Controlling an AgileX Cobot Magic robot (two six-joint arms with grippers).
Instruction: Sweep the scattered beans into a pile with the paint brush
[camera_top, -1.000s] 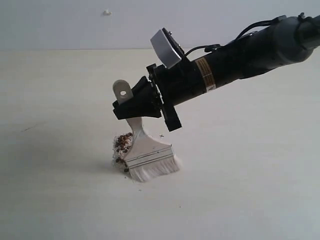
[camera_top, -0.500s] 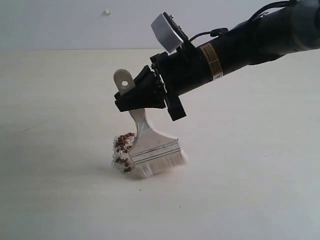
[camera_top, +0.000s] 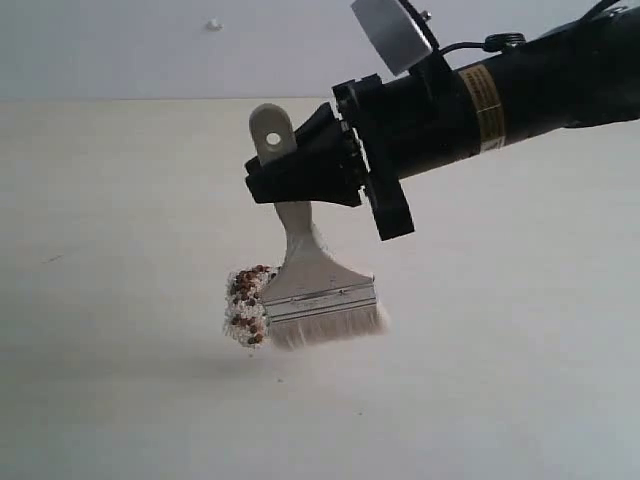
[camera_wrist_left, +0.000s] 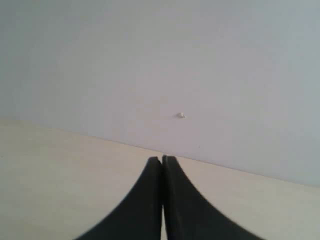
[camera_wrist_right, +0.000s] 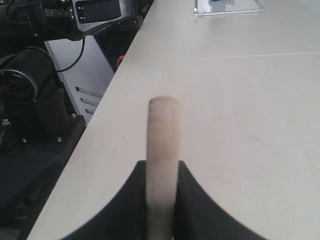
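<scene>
My right jaws are clamped on the white handle (camera_top: 265, 125) of the brush (camera_top: 318, 290). They grip it partway up, so the holed end sticks out above them and the metal band and pale bristles (camera_top: 328, 325) hang down towards the bench (camera_top: 500, 390). The beans (camera_top: 246, 300) sit in one tight heap mixed with white crumbs, right against the left corner of the bristles in the outside view. I spot no strays around it (though a single bean could be small enough to miss). My left jaws are pressed together with nothing between them, looking along the bench towards the wall, well out of the work.

As I judge it, the gathering is nearly done and only tidying the heap remains. The brush stands close to upright, and the bristle tips hang clear of the bench. To do this well I want the tips resting lightly on the surface, flexed only a little. If I press hard they will splay and flick beans away; if I ride high, beans will roll under. Strokes should be short and slow, aimed into the heap from its loose side and stopped before the brush ploughs through. Round beans roll easily, so lifting straight up looks safer than dragging away.
</scene>
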